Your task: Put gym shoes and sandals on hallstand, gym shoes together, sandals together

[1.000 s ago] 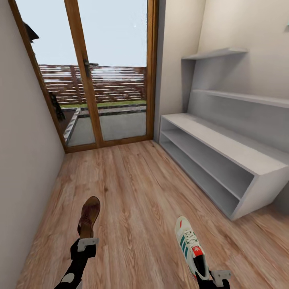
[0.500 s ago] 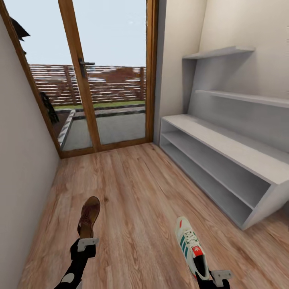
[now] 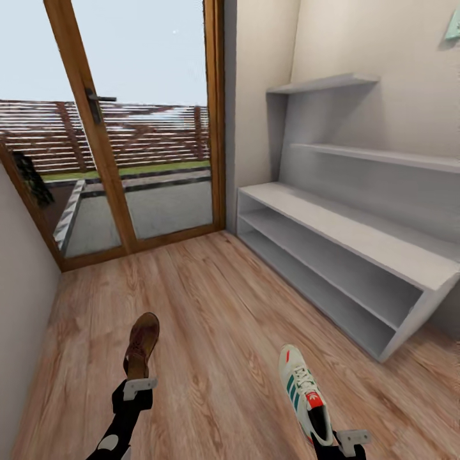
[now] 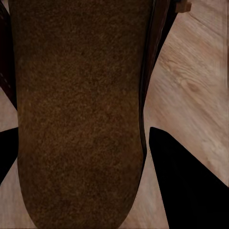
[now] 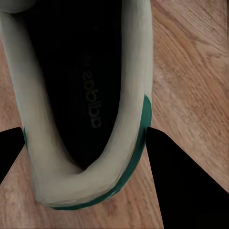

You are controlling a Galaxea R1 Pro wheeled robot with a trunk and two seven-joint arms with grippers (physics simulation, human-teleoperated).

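Observation:
A dark brown sandal [image 3: 142,345] hangs above the corridor floor [image 3: 217,306], held at its heel by my left gripper [image 3: 138,386], which is shut on it. In the left wrist view the sandal's tan-brown footbed [image 4: 76,105] runs between my dark fingers [image 4: 186,186]. A white gym shoe [image 3: 304,393] with green stripes is held at its heel by my right gripper [image 3: 342,439]. The right wrist view looks into the gym shoe's dark lining [image 5: 81,81], with my fingers [image 5: 186,181] on either side. The pale grey hallstand [image 3: 345,236] stands against the right wall, its two tiers bare.
A glazed wooden door [image 3: 121,128] closes the corridor's far end. A plain wall [image 3: 19,306] borders the left side. Two floating shelves [image 3: 319,83] hang above the hallstand, with a teal object [image 3: 453,25] at the upper right.
The whole picture has shifted left, so the camera has turned right toward the hallstand. Both grippers keep the same hold on the sandal and the gym shoe.

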